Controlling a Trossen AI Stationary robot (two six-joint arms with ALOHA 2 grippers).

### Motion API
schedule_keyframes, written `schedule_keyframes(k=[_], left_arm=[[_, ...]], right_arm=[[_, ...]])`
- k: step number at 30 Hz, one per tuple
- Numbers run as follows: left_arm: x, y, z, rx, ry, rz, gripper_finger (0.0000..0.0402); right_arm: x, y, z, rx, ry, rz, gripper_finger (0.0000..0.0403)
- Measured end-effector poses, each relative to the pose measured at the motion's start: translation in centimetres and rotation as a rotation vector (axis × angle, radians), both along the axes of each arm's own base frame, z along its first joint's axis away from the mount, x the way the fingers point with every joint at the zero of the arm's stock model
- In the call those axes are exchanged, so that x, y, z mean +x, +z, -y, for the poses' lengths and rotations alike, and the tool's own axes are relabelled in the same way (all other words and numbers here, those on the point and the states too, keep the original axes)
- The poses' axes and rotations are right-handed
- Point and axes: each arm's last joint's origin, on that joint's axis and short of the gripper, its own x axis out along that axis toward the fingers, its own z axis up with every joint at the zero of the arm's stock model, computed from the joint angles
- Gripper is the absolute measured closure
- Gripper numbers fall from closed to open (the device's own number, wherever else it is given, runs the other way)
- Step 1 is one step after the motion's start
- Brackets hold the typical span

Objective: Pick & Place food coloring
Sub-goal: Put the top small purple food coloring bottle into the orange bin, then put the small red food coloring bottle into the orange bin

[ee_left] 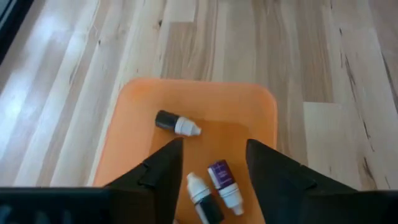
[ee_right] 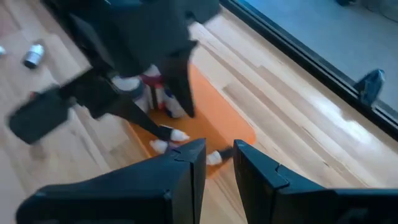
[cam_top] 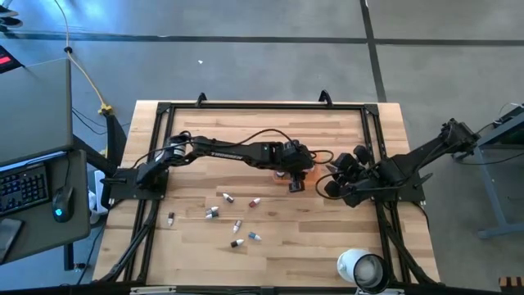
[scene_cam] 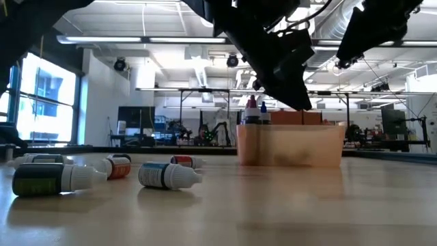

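Several tiny food coloring bottles lie on their sides on the wood table (cam_top: 236,220), (scene_cam: 169,175). Three more lie inside the translucent orange tray (cam_top: 296,183), (ee_left: 130,118): a dark one with a white cap (ee_left: 176,123), a purple one (ee_left: 224,183) and a white and black one (ee_left: 203,196). My left gripper (ee_left: 214,167), (cam_top: 296,166) hangs open just above the tray with nothing between its fingers. My right gripper (ee_right: 219,163), (cam_top: 331,179) waits just right of the tray, its fingers a narrow gap apart and holding nothing.
A large white roll (cam_top: 361,268) stands near the table's near right corner. A black frame (cam_top: 262,106) runs round the table's edges. The loose bottles lie left of and nearer than the tray. Bare wood shows along the far side (cam_top: 246,123).
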Motion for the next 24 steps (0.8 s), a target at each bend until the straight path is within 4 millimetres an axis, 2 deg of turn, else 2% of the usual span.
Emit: schedule_keyframes(k=[4, 12, 16, 20, 24], left_arm=[[0.1, 0.1, 0.0, 0.0, -0.001, 0.009, 0.0214], [-0.2, -0.2, 0.0, -0.016, 0.01, -0.018, 0.0223], [-0.7, 1.2, 0.0, -0.017, 0.009, -0.009, 0.0224], [-1.5, 1.3, 0.1, -0.02, 0.007, -0.067, 0.0224], [-1.8, 2.2, 0.0, -0.02, 0.008, -0.061, 0.0224]], right_arm=[[0.4, 0.2, -0.2, -0.005, 0.035, 0.026, 0.0329], [0.9, 0.5, -0.4, -0.029, 0.086, 0.037, 0.0329], [1.0, 0.6, -0.5, -0.044, 0.107, 0.035, 0.0329], [1.1, 0.6, -0.5, -0.054, 0.12, 0.035, 0.0329], [1.1, 0.6, -0.5, -0.054, 0.12, 0.036, 0.0329]])
